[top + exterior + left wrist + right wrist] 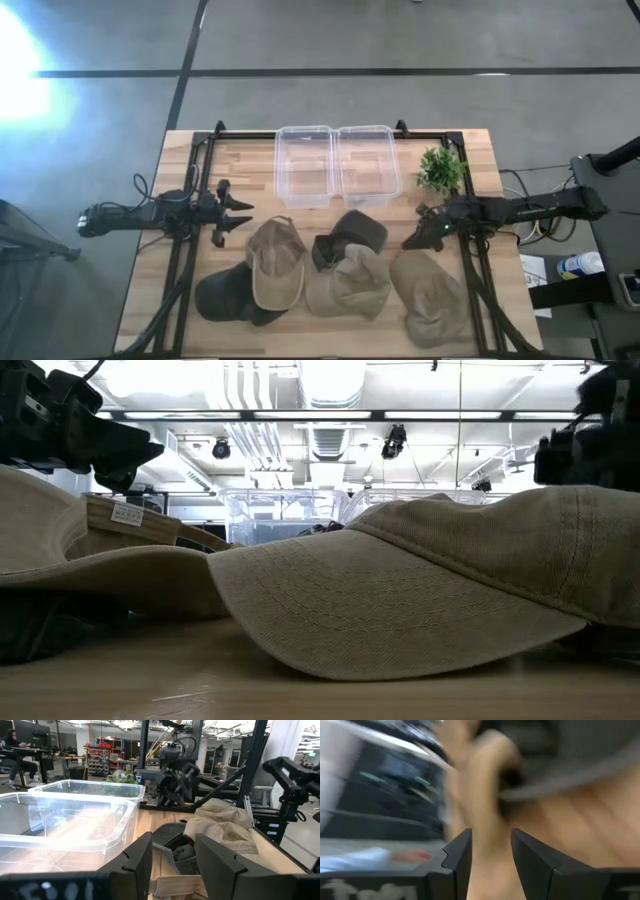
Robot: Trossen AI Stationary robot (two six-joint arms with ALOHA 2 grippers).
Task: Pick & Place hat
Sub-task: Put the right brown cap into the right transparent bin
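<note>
Several caps lie in a row on the near half of the table: a black cap (225, 295), a tan cap (275, 265) resting partly on it, a dark grey cap (352, 233), a khaki cap (350, 285) and another khaki cap (430, 295). My left gripper (240, 213) hovers open just left of the tan cap's far end; its wrist view looks past the open fingers (172, 865) at the dark grey cap (175, 840). My right gripper (410, 240) is open (490, 855), between the dark grey cap and the right khaki cap's far edge. Its wrist view is blurred.
Two clear plastic bins (303, 165) (368, 165) stand side by side at the table's far middle. A small green plant (440, 170) sits right of them, close to the right arm. Black frame rails (185, 270) run along both sides. The low view is filled by a khaki cap's brim (400, 600).
</note>
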